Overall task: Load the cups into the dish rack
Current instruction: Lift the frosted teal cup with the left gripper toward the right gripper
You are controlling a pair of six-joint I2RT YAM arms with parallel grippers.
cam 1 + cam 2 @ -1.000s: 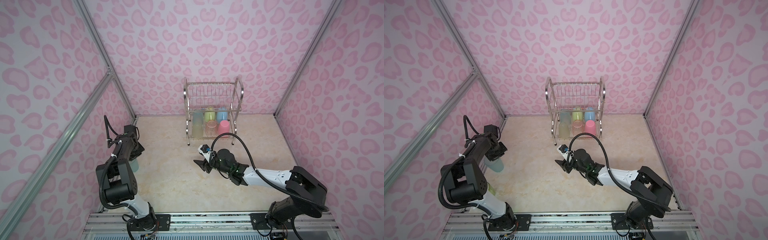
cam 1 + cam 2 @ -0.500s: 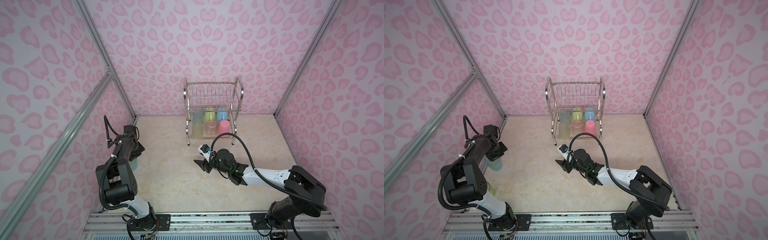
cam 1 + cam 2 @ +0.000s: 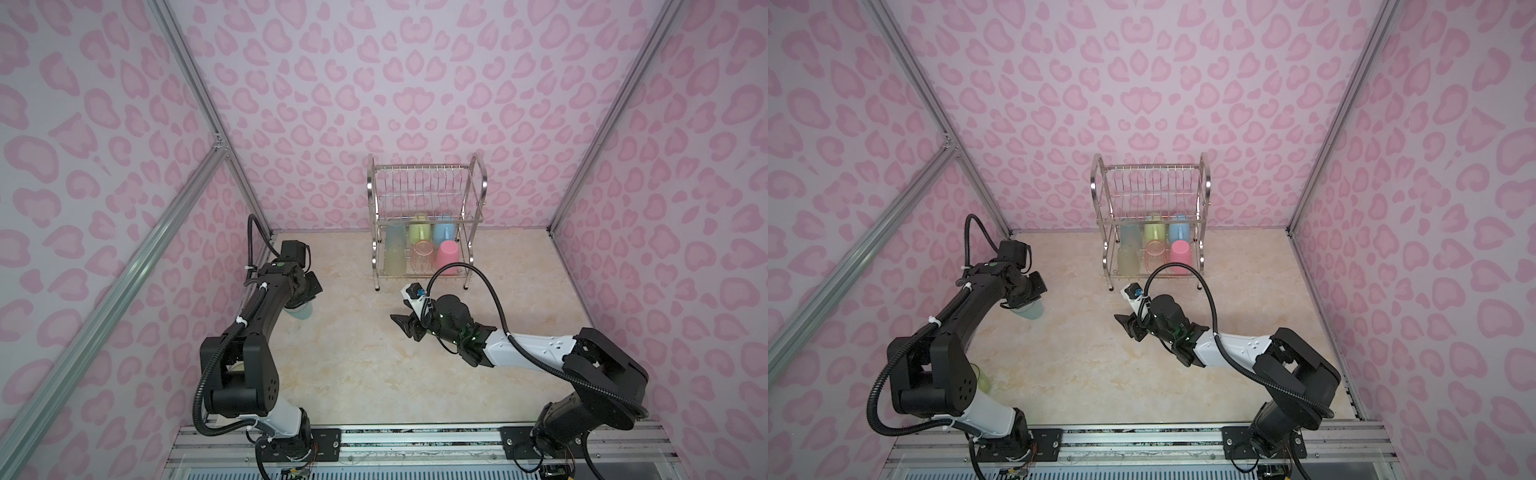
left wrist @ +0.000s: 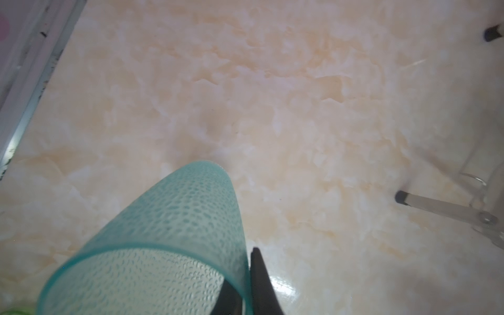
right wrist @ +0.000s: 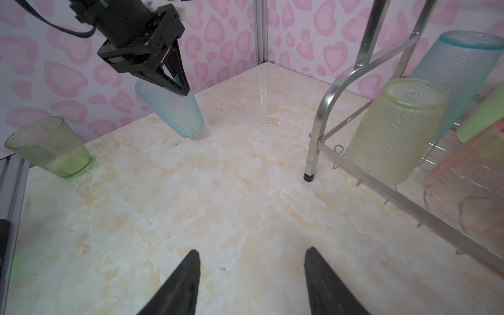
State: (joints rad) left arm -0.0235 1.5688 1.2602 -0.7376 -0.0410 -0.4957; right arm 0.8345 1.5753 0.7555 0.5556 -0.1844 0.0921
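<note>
The left gripper [image 5: 181, 88] was clenched on the rim of a teal tumbler [image 5: 177, 117], one finger inside and one outside, over the far left of the table [image 3: 353, 374]. The tumbler hung tilted, mouth up, its base low over the marble; whether it touched I could not tell. The right gripper [image 5: 252, 249] was released, jaws apart and grasping nothing, low over the middle of the table, just near of the rack [image 3: 478, 183]. The rack stood by the far wall. Its lower tier held a pale blue tumbler [image 3: 392, 237], a yellow-green tumbler [image 3: 394, 262], a green mug [image 3: 419, 232], a blue mug [image 3: 444, 232], an orange-pink tumbler [image 3: 422, 261] and a pink tumbler [image 3: 448, 255]. A green tumbler [image 5: 51, 147] stood upright at the near left, well apart from the rack
</note>
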